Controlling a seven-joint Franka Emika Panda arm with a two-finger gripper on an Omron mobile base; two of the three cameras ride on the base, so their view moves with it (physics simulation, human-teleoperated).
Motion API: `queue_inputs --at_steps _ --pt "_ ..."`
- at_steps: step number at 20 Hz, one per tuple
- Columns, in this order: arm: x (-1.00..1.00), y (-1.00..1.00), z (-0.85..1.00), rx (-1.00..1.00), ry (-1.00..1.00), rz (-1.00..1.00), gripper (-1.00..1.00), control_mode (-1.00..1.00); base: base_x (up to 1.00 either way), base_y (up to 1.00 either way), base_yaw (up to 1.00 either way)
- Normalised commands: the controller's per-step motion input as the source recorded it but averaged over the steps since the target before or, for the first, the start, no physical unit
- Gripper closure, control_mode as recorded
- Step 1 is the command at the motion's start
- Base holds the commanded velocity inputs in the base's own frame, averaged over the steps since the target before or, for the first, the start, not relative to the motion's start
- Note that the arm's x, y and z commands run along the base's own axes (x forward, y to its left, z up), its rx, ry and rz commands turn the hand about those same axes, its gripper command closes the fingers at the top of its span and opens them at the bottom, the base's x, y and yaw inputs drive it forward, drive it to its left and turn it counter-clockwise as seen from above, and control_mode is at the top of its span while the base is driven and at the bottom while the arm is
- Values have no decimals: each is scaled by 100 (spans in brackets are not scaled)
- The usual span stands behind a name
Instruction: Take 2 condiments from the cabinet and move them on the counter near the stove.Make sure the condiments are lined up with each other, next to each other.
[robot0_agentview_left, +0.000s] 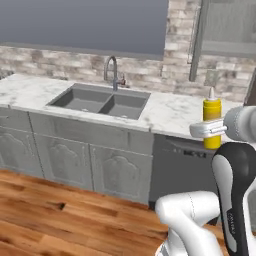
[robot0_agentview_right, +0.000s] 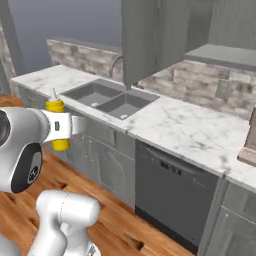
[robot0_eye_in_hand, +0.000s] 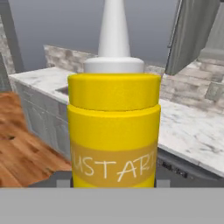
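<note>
My claw (robot0_agentview_left: 212, 128) is clenched around the middle of the yellow mustard bottle (robot0_agentview_left: 212, 123), holding it upright, white nozzle up, in the air in front of the marble bench (robot0_agentview_left: 165, 112), right of the sink (robot0_agentview_left: 100, 100).

A white marble counter (robot0_agentview_left: 165, 112) with grey veining is seen running along a brick wall. A grey double sink (robot0_agentview_left: 100, 100) is set into it, with a tall faucet (robot0_agentview_left: 112, 70) behind.
</note>
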Motion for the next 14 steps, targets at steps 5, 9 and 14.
queue_inputs --at_steps 5,9,14 --pt "0 0 0 0 0 0 100 100 6 33 60" --pt "0 0 0 0 0 0 100 100 9 49 56" --pt "0 0 0 0 0 0 100 100 28 64 33"
